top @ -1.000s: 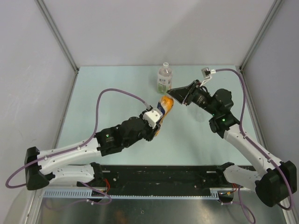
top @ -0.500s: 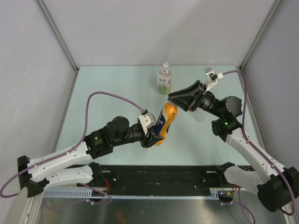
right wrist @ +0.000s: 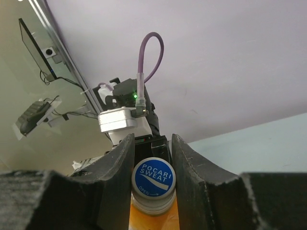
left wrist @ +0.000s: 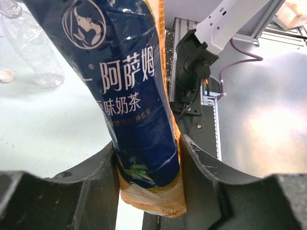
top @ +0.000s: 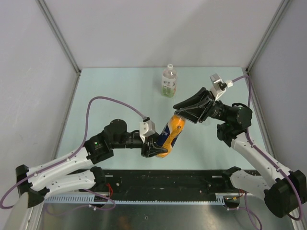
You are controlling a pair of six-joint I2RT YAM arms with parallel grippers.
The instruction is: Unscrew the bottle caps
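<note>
My left gripper [top: 156, 146] is shut on the lower body of an orange bottle with a dark blue label [top: 171, 133], holding it tilted above the table; the left wrist view shows the label [left wrist: 129, 96] clamped between both fingers [left wrist: 204, 167]. My right gripper [top: 181, 114] sits over the bottle's top. In the right wrist view its fingers [right wrist: 189, 163] press both sides of the blue cap with a white rim [right wrist: 153, 178]. A clear bottle [top: 169, 82] with a whitish cap [top: 169, 66] stands at the back.
A loose whitish cap [left wrist: 5, 75] lies on the table beside the clear bottle [left wrist: 33, 52]. The right arm's base [left wrist: 196, 62] and the black rail at the near edge [top: 163, 179] lie close behind the held bottle. Grey walls enclose the table.
My left arm pulled the orange bottle toward the near edge and stood it more upright. My right gripper followed toward the near edge and up, still closed around its cap.
</note>
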